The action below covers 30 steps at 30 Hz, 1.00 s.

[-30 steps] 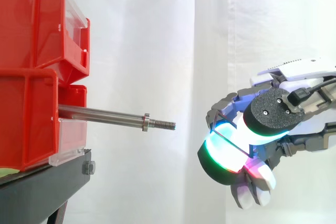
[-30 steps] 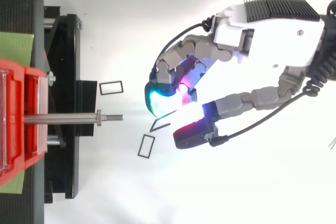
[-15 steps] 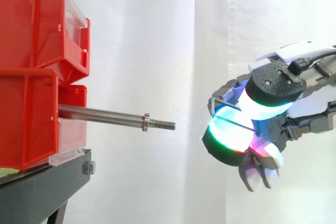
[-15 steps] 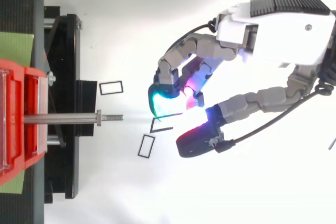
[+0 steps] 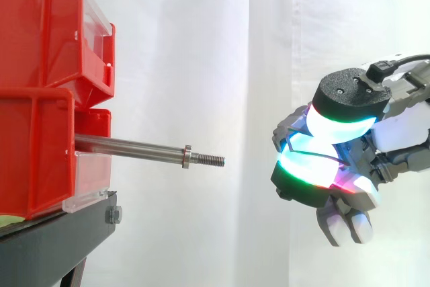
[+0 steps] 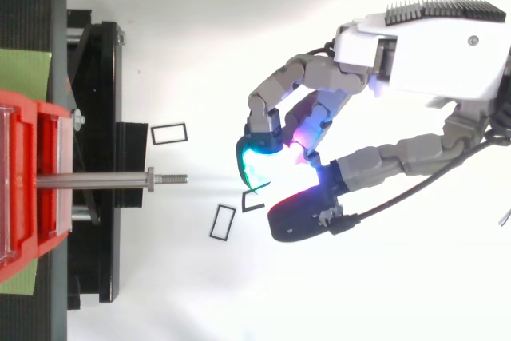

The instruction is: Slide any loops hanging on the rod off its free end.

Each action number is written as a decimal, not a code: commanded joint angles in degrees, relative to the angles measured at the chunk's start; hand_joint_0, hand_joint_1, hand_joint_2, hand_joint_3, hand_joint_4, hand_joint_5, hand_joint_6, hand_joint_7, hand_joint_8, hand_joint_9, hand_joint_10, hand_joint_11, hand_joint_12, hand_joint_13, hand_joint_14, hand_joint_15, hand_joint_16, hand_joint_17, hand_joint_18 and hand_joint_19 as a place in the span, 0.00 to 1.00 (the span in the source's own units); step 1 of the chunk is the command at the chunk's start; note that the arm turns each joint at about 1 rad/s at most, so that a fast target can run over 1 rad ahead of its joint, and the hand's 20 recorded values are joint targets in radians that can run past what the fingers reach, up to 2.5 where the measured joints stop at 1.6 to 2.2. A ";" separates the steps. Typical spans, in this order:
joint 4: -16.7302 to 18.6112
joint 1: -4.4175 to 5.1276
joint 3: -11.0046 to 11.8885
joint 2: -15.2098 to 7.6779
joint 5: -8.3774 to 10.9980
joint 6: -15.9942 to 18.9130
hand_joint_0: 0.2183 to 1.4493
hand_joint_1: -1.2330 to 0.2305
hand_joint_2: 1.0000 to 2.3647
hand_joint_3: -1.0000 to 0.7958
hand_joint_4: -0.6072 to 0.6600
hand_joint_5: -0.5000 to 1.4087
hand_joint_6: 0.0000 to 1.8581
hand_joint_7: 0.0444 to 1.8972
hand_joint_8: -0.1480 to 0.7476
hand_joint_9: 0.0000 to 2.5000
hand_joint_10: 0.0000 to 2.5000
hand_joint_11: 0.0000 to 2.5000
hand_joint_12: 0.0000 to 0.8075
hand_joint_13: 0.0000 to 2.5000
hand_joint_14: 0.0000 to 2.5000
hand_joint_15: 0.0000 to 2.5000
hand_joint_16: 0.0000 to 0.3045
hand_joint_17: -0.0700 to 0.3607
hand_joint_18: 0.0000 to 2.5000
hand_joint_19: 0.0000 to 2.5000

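Observation:
The steel rod [image 5: 134, 147] sticks out level from the red bins [image 5: 40, 99], and its threaded free end [image 5: 211, 160] points right. Nothing hangs on the rod [image 6: 96, 180]. My hand [image 6: 423, 45] floats to the right of the free end, well apart from it. Its fingers are curled, and the glowing thumb and finger pads pinch a thin black rectangular loop [image 6: 251, 209]. In the side view the hand [image 5: 396, 132] sits at about rod height, with thin loop wire showing by the pads. Two more black loops [image 6: 168, 133] [image 6: 223, 221] lie flat on the white surface below.
The red bins stand stacked on a black stand [image 6: 100, 117] at the left. A white curtain [image 5: 201, 45] hangs behind. Open space lies between the rod's tip and my hand.
My hand has risen a little, carrying the pinched loop along. The rod and the two lying loops have not moved.

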 commanded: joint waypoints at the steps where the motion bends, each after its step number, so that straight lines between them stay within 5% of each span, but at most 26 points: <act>1: -0.17 0.10 0.14 0.00 0.03 0.51 0.29 0.31 0.01 0.47 0.47 0.23 0.49 0.51 0.48 0.45 0.01 0.33 0.43 0.35 0.01 0.24 0.17 0.43 0.32 0.24; 13: -1.05 0.02 0.14 0.00 0.03 4.82 0.28 0.35 0.01 0.46 0.43 0.24 0.48 0.50 0.48 0.46 0.01 0.31 0.45 0.35 0.01 0.24 0.18 0.44 0.32 0.24; 30: 0.88 0.10 0.14 -0.09 -0.14 4.21 0.28 0.35 0.00 0.47 0.40 0.24 0.47 0.51 0.49 0.47 0.01 0.30 0.48 0.36 0.01 0.23 0.20 0.48 0.34 0.24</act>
